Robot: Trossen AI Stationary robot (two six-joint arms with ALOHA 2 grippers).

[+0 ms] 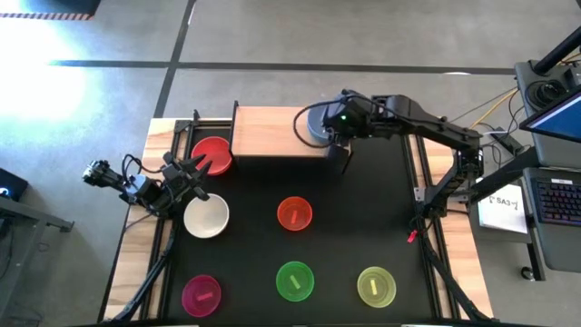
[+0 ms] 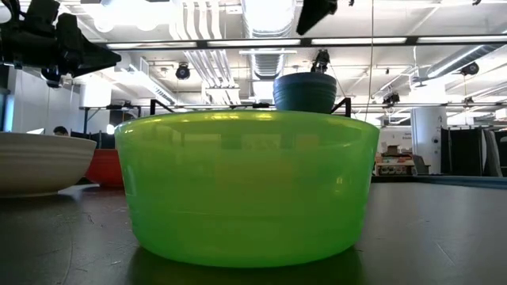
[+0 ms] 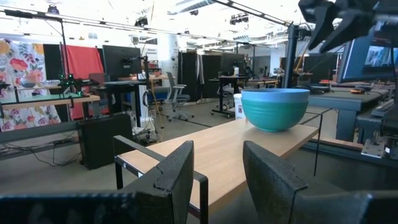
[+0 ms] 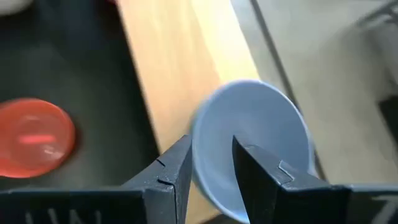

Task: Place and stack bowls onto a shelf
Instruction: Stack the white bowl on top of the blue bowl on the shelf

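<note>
Overhead, table-level, wrist views, shelf [image 1: 277, 132] shared

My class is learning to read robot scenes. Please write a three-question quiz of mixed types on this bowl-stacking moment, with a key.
1. True or false: the shelf holds no bowls.
2. Which bowl lies nearest the left gripper? A) red bowl B) magenta bowl C) yellow-green bowl
3. Fill in: the right gripper hangs over the ____ bowl.

Key: 1 false: a blue-grey bowl nested in a teal bowl stands at one end. 2 A. 3 blue-grey.
</note>
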